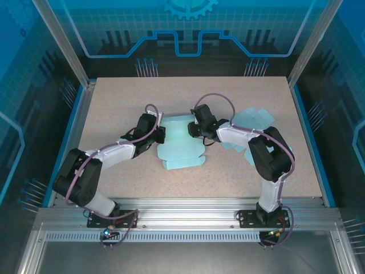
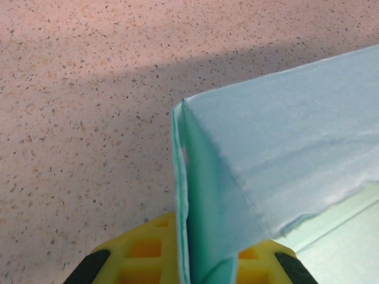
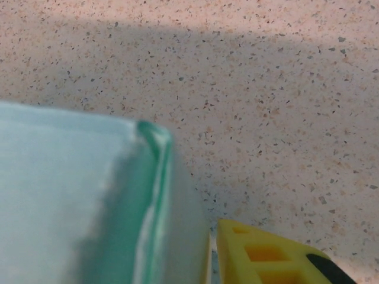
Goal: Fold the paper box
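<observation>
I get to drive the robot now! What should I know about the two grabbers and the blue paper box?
Left gripper: shut on the left wall of the paper box. The wall is pinched between its yellow fingers.
Right gripper: at the box's right wall. One finger sits beside the wall, and I can't tell if it grips.
Things: the box is mid-table, between the arms. Flat blue sheets lie behind the right arm.
Done: both side walls look lifted.
Left: the near flap looks flat, so the folding isn't finished.
</observation>
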